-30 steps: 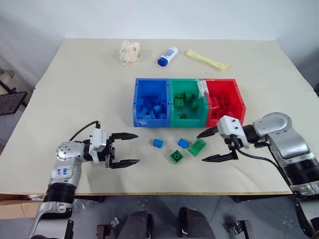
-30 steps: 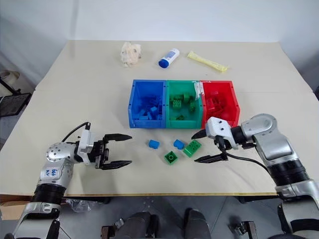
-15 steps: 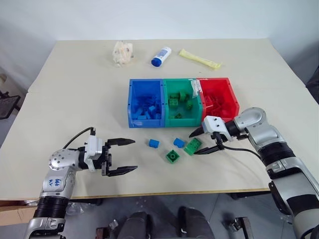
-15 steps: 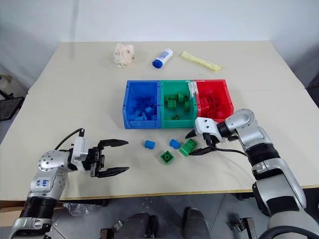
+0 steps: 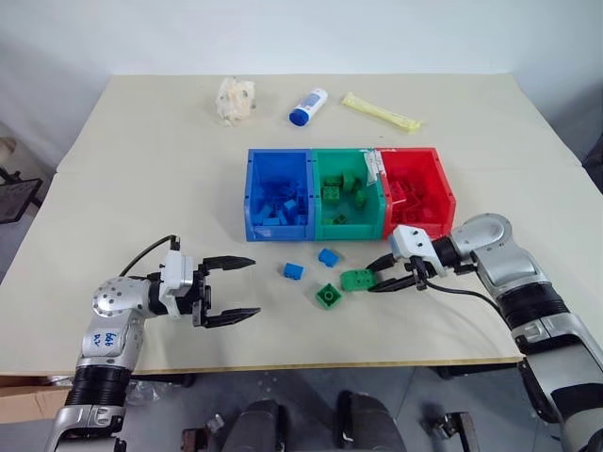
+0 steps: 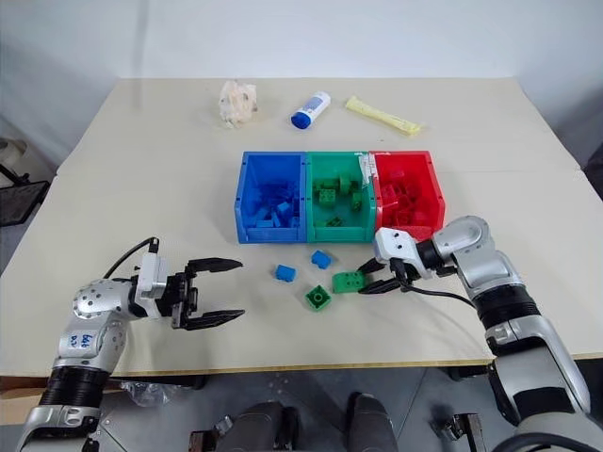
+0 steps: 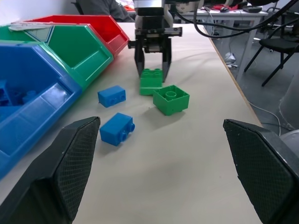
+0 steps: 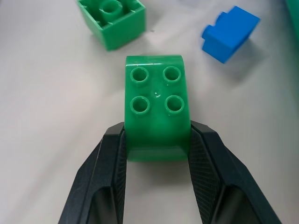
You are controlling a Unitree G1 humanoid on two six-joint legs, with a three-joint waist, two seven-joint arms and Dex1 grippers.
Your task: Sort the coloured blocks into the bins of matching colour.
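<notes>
My right gripper is shut on a green studded block low over the table, just in front of the bins; in the right wrist view both fingers press the block's sides. On the table nearby lie another green block and two blue blocks. The blue bin, green bin and red bin stand joined in a row, each holding blocks of its colour. My left gripper hangs open and empty to the left of the loose blocks.
At the far side of the table lie a white blue-capped bottle, a crumpled wrapper and a yellow packet. The table's front edge runs just below both grippers.
My right gripper has come in and closed from wide open onto the green block. The blue block beside it has shifted slightly toward the bins. The left gripper has stayed put.
</notes>
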